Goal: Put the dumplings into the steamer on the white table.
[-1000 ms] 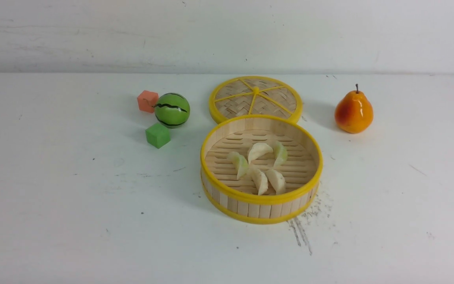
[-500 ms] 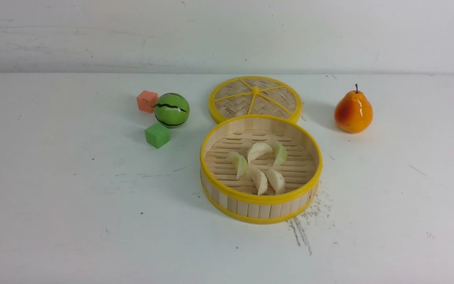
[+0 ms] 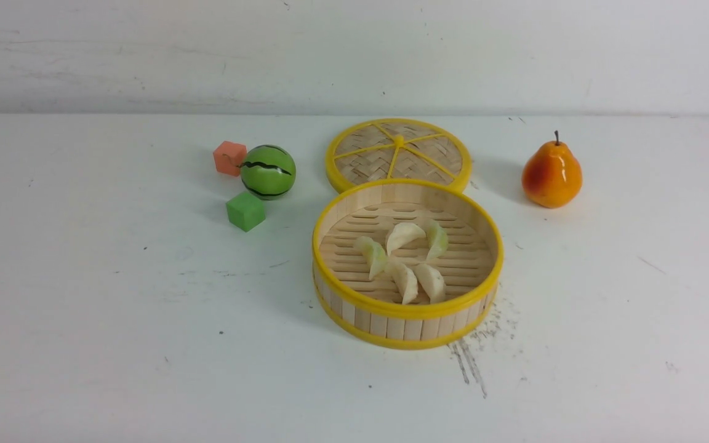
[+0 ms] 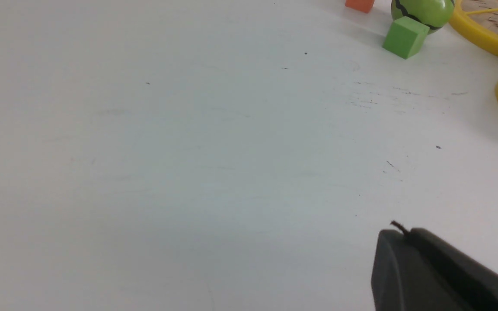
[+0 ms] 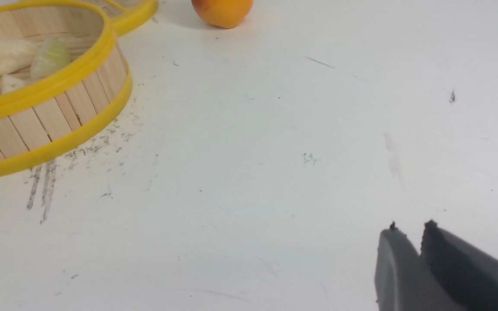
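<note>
Since nothing's budged and all five dumplings (image 3: 405, 259) sit in the steamer (image 3: 408, 311), job looks done, left gripper (image 4: 398, 235) pressed together, right gripper (image 5: 410, 228) slightly apart, both holding nothing.

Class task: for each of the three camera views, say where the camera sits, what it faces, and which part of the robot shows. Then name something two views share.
Front view: between the arms, facing the steamer, lid, pear; no robot part shows.
Left wrist view: on the left arm, over the white table, facing the green cube; left gripper shows, shut.
Right wrist view: on the right arm, facing the steamer; right gripper shows, slightly parted.
Shared: front and right wrist views show the dumplings.
</note>
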You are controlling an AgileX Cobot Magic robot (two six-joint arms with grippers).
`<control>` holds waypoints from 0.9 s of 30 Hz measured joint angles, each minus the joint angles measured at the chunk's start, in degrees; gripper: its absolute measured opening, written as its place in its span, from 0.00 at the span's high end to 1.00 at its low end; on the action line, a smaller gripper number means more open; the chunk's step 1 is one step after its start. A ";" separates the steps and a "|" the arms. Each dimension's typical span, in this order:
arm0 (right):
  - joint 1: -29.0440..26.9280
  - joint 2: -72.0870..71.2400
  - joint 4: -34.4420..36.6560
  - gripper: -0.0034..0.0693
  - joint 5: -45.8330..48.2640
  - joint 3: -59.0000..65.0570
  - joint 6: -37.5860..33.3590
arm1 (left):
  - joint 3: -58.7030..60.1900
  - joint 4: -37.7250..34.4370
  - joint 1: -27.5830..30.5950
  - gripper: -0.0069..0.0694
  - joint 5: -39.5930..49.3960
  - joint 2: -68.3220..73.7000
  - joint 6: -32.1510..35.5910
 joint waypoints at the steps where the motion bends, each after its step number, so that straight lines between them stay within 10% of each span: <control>1: 0.00 0.00 0.00 0.83 0.00 0.00 0.00 | 0.00 0.00 0.00 0.93 0.00 0.00 0.00; 27: 0.00 0.00 0.00 0.81 0.04 -0.04 0.11 | 0.00 0.00 0.00 0.92 0.00 0.00 0.00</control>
